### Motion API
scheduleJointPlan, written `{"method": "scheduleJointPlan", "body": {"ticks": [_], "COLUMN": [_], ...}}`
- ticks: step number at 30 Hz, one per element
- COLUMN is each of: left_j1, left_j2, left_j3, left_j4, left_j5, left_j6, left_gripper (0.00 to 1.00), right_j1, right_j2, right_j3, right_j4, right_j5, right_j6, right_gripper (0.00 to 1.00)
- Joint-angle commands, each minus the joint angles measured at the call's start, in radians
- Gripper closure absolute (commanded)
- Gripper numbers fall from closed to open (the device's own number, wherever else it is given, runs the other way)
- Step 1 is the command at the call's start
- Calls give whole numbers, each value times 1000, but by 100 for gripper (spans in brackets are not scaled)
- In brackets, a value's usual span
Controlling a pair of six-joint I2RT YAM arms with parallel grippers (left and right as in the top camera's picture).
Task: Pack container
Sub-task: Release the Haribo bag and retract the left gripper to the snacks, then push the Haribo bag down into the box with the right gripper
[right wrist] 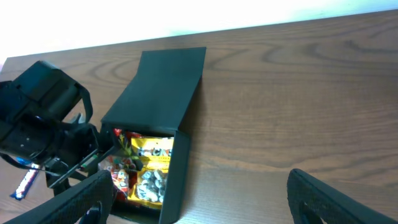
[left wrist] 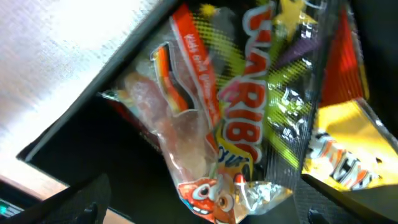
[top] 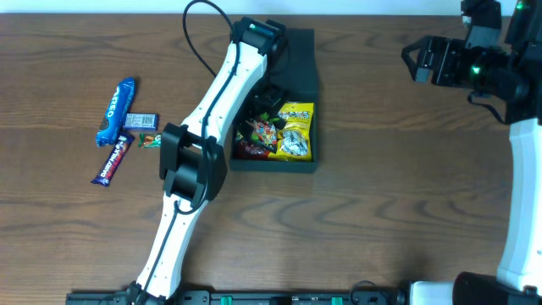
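The dark container [top: 273, 164] stands open at the table's middle, its flat lid [top: 298, 59] lying back on the far side. Inside lie several snack packets, among them a yellow one [top: 296, 131]. My left gripper [top: 264, 97] hangs above the box, open; in the left wrist view its fingers [left wrist: 205, 211] are spread wide either side of a Haribo gummy packet [left wrist: 236, 124] without touching it. My right gripper [top: 412, 59] is open and empty at the far right, well off the box. The right wrist view shows the container [right wrist: 177, 180] between its spread fingers [right wrist: 205, 205].
Left of the box lie a blue Oreo packet [top: 114, 110], a small grey packet [top: 141, 120], a small red-green candy [top: 150, 141] and a dark blue bar [top: 113, 161]. The left arm [top: 207, 110] stretches across the box's left side.
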Motion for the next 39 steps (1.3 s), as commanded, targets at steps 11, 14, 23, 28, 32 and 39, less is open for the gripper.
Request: {"method": "scheduleJointPlan", "body": {"ticks": [11, 14, 23, 28, 32, 39], "left_j1": [44, 110, 376, 430, 439, 441], "left_j2": [-228, -278, -295, -295, -295, -295], "left_j3": [184, 184, 179, 176, 176, 176], "left_j4": [47, 93, 102, 99, 103, 109], "left_j5": [-294, -294, -183, -156, -164, -197], "left_j6": [155, 185, 322, 408, 445, 465], "left_gripper": [5, 5, 5, 5, 5, 5], "right_j1": [83, 168, 422, 508, 559, 608], "right_j2": [10, 33, 207, 353, 460, 583], "right_j3": [-39, -77, -167, -167, -167, -167], "right_j4": [-13, 12, 192, 286, 310, 313], "right_j5": [-52, -98, -121, -125, -158, -164], "right_j6": [-61, -99, -102, -71, -71, -71], "right_gripper": [98, 99, 98, 99, 99, 99]}}
